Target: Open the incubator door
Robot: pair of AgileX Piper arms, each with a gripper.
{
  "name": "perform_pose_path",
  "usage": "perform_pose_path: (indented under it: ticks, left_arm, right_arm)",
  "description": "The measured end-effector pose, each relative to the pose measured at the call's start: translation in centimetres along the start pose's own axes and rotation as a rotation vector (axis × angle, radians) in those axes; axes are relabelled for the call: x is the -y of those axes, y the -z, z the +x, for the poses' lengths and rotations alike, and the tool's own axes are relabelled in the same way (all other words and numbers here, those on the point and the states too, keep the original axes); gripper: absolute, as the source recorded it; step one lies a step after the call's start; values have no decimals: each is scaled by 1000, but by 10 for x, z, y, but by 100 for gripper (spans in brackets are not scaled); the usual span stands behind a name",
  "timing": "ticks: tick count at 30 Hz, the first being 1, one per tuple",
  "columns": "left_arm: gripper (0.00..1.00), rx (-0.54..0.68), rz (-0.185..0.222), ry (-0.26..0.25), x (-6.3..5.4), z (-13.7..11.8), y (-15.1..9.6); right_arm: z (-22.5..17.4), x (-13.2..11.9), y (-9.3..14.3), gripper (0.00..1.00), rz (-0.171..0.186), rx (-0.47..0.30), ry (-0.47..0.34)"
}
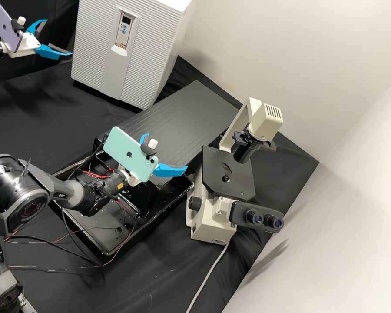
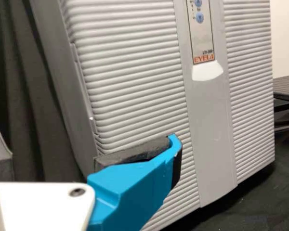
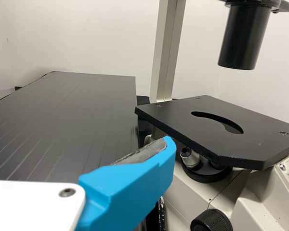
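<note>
The incubator (image 1: 173, 39) stands just past the tips of the left gripper (image 1: 59, 37), and its door (image 1: 147, 52) looks shut. That gripper is spread wide with nothing in it. I think the step now is getting to the door, ahead of any pull. Next, it should line up with the side edge (image 2: 87, 91), hook it and pull gently. It could slip off, or shove the whole incubator. The right gripper (image 1: 167, 152) is spread wide too, and holds nothing. The microscope (image 1: 206, 221) is near it, and a dark flat board (image 1: 195, 108) lies just behind it. Black cloth covers the counter (image 1: 39, 108) below both grippers. Beyond them is a plain pale wall (image 1: 334, 87).
</note>
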Motion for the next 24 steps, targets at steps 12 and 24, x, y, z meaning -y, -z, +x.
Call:
perform_pose_path:
  ticks: [12,24]
  left_arm:
    - [100,144,23,-104,-13,53,17]
    - [100,160,18,-168,-26,77,38]
  right_arm:
    - [0,0,0,100,0,0,0]
    - [0,0,0,100,0,-1,-1]
